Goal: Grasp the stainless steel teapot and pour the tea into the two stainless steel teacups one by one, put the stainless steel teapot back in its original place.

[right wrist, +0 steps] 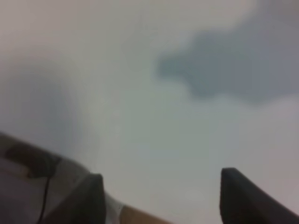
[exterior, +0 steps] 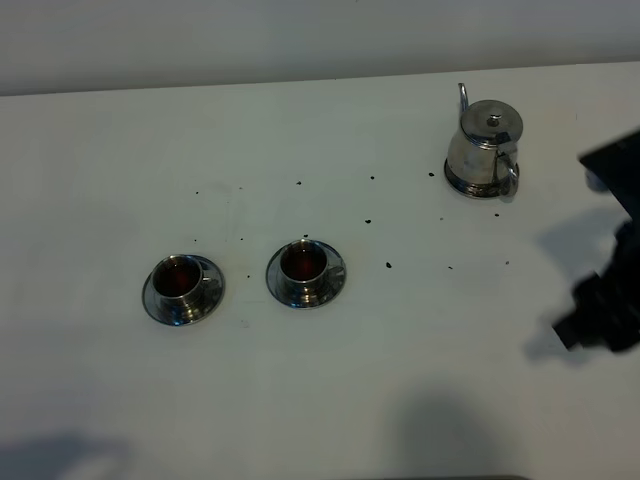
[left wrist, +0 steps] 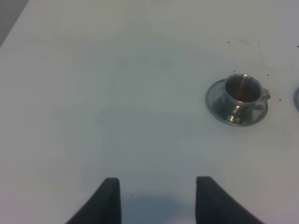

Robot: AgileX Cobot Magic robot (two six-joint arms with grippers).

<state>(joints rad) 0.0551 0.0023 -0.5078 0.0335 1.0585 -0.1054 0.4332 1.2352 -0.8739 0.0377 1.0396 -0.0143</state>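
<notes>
The stainless steel teapot (exterior: pixel 485 148) stands upright at the back right on its round steel disc (exterior: pixel 460 183), spout on its left side, with nothing touching it. The two stainless steel teacups sit on saucers in the front left, one (exterior: pixel 182 279) left of the other (exterior: pixel 303 264), and both hold dark tea. The left wrist view shows one cup (left wrist: pixel 242 89) on its saucer (left wrist: pixel 214 103), well ahead of my left gripper (left wrist: pixel 158 200), which is open and empty. My right gripper (right wrist: pixel 163 198) is open over bare white table. Its arm (exterior: pixel 605 300) is at the right edge, in front of the teapot.
Small dark specks (exterior: pixel 388 265) are scattered on the white table (exterior: pixel 400 380) between the cups and the teapot. The table's far edge (exterior: pixel 250 85) meets a grey wall. The right wrist view is blurred, with a table edge and a cable showing in one corner.
</notes>
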